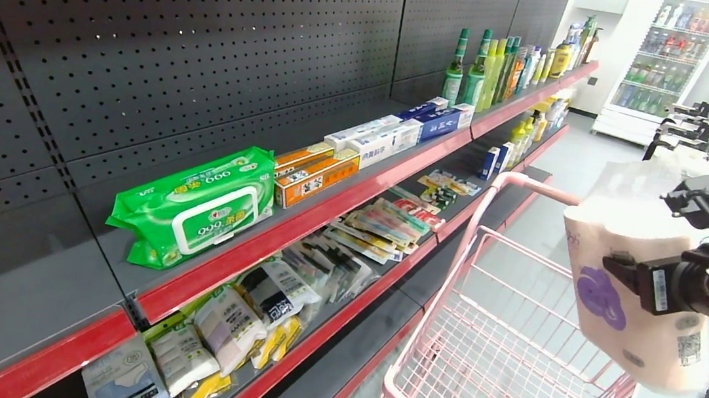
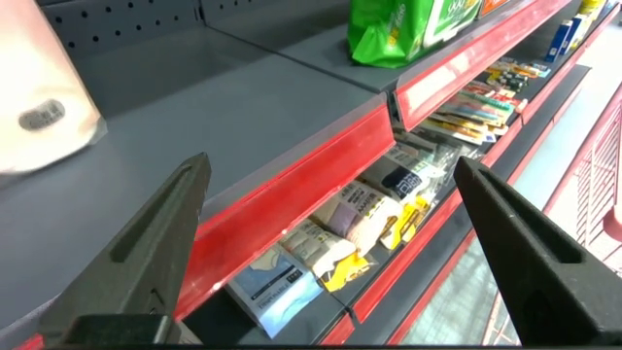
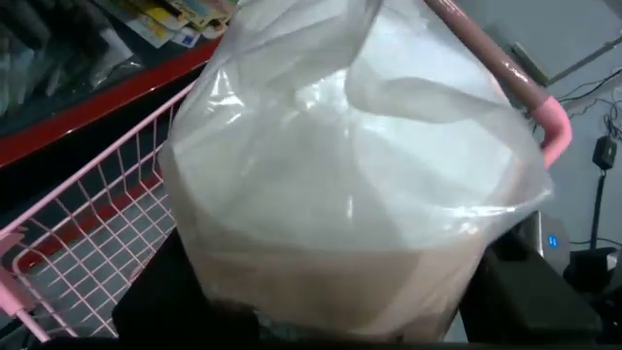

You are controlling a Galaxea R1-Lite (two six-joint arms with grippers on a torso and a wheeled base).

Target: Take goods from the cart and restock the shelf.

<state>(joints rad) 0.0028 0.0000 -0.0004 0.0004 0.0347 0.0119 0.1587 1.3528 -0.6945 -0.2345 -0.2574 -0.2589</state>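
My right gripper (image 1: 617, 269) is shut on a plastic-wrapped pack of paper rolls (image 1: 635, 314), pale pink with a purple mark, held above the right side of the pink wire cart (image 1: 527, 185). The pack (image 3: 350, 175) bulges in front of the right wrist camera, over the cart's rim (image 3: 87, 185). My left gripper (image 2: 330, 243) stands open with nothing between its fingers, over the bare grey board of the red-edged shelf (image 2: 292, 175). A white wrapped pack (image 2: 39, 97) stands on that board. The green wipes pack (image 1: 195, 205) lies further along the same shelf (image 1: 299, 226).
Orange and white-blue boxes (image 1: 314, 172) and green bottles (image 1: 473, 73) line the shelf past the wipes. The lower shelf holds bagged goods (image 1: 251, 307) and flat packets (image 1: 384, 225). A glass-door fridge (image 1: 659, 59) stands at the back right. The aisle floor runs between shelf and cart.
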